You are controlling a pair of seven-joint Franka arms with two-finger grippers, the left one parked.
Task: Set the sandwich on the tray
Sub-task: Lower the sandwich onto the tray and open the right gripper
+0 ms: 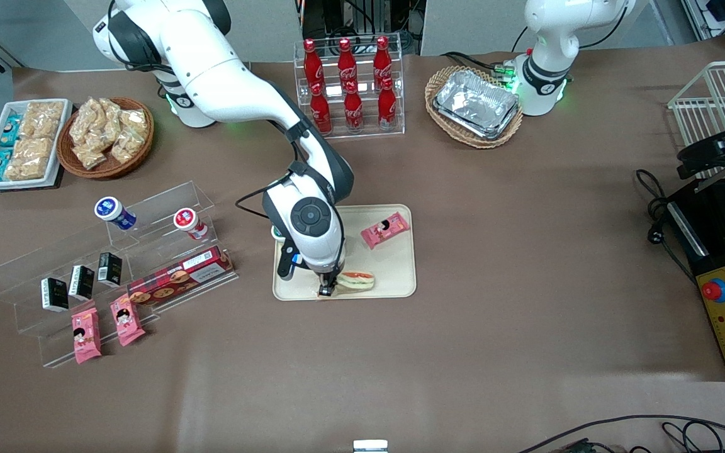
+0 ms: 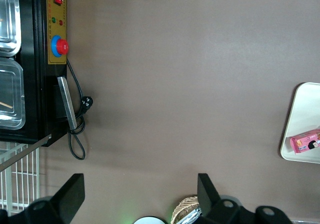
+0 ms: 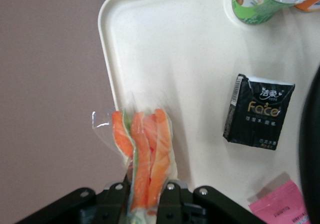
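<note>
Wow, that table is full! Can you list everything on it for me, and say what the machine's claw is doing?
sandwich: 1, pale bread with orange filling, clear wrap, over the tray's near edge, in the claw
tray: 1, cream, mid-table
pink packet: 1 on the tray; 2 more by the clear steps
black pack: 1, on the tray
green cup: 1, at a tray corner
cola bottles: 6, red, in a clear rack
foil trays: silver, stacked in a wicker basket
snack bags: tan, in a round basket
white tray: 1, holding snack packs
clear steps: 2 cups, 3 black packs, 1 red box
black machine: toward the parked arm's end
claw: 1, black, shut on the sandwich
</note>
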